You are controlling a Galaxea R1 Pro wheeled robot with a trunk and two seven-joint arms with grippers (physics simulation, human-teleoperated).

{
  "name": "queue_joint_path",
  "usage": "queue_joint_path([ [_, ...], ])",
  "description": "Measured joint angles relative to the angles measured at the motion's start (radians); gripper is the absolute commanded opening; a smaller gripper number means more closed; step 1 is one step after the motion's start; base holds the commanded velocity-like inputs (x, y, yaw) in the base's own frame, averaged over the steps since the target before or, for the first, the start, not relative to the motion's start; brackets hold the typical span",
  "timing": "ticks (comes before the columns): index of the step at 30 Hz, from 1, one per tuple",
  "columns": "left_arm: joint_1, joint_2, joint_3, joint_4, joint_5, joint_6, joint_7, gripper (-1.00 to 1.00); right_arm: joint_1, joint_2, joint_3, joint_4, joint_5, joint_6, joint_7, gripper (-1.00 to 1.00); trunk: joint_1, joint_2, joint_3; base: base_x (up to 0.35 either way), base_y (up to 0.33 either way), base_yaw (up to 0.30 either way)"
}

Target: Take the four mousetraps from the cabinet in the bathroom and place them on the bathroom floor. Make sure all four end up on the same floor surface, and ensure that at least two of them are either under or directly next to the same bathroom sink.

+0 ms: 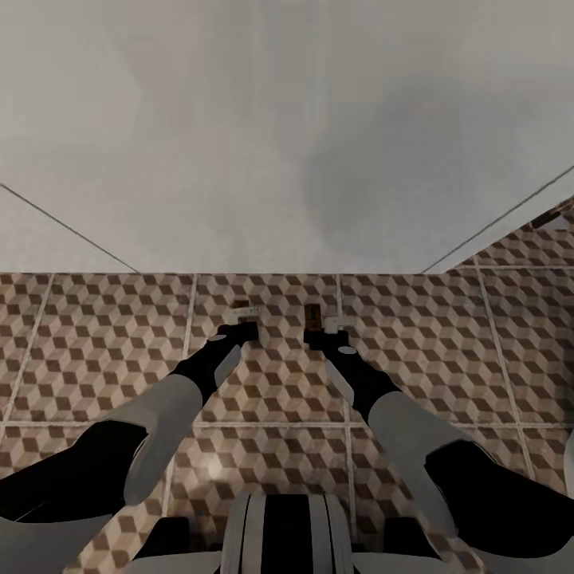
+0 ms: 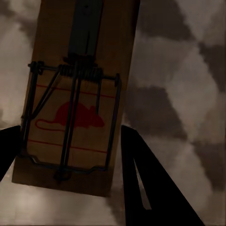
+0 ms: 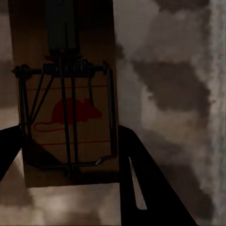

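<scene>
two mousetraps in play right now, one per arm. left trap [image 2: 75, 113] sits between the left gripper [image 2: 70, 141] fingers, board lengthwise along the gripper axis, red mouse print and wire spring facing my wrist cam. right trap [image 3: 68, 108] same deal in the right gripper [image 3: 68, 141]. both fingers on each side look pressed against the board edges, so i read both grippers as pinching their traps, not spread.

in the head view both arms reach forward and down side by side, left gripper [image 1: 241, 327] and right gripper [image 1: 325, 328] near each other, low over the floor [image 1: 96, 335], close to where the tiles meet the plain grey wall [image 1: 287, 135]. the traps show there as small brown bits at the tips, left trap [image 1: 241, 306] and right trap [image 1: 312, 314]. can't tell whether the boards touch the tile yet or hang just above it; the wrist views show blurred cube pattern close behind them.

progress, my read: these two are out of the cabinet and at the put-down stage, not yet released. i can't judge the other two traps from here. i also see no sink here, so i can't confirm this spot counts as under or next to it. left to do: release both, check sink proximity, account for the rest.
</scene>
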Motion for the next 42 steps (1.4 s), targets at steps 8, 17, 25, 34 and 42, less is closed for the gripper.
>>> queue_joint_path([
  [8, 0.0, 0.0, 0.0, 0.0, 0.0, -0.015, 0.0, -1.0, 0.0, 0.0, 0.0, 0.0, 0.0, -0.001, 0.0, -1.0, 0.0, 0.0, 0.0, 0.07, 0.0, 0.0],
  [17, 0.0, 0.0, 0.0, 0.0, 0.0, -0.018, 0.0, -1.0, 0.0, 0.0, 0.0, 0.0, 0.0, -0.001, 0.0, -1.0, 0.0, 0.0, 0.0, 0.007, 0.0, 0.0],
  [25, 0.0, 0.0, 0.0, 0.0, 0.0, -0.018, 0.0, -1.0, 0.0, 0.0, 0.0, 0.0, 0.0, -0.002, 0.0, -1.0, 0.0, 0.0, 0.0, 0.0, 0.0, 0.0],
  [34, 0.0, 0.0, 0.0, 0.0, 0.0, -0.018, 0.0, -1.0, 0.0, 0.0, 0.0, -0.001, 0.002, -0.026, 0.0, -1.0, 0.0, 0.0, 0.0, 0.0, 0.0, 0.0],
  [42, 0.0, 0.0, 0.0, 0.0, 0.0, -0.018, 0.0, -1.0, 0.0, 0.0, -0.001, -0.001, 0.002, -0.038, 0.0, -1.0, 0.002, -0.001, -0.015, 0.0, 0.0, 0.0],
])
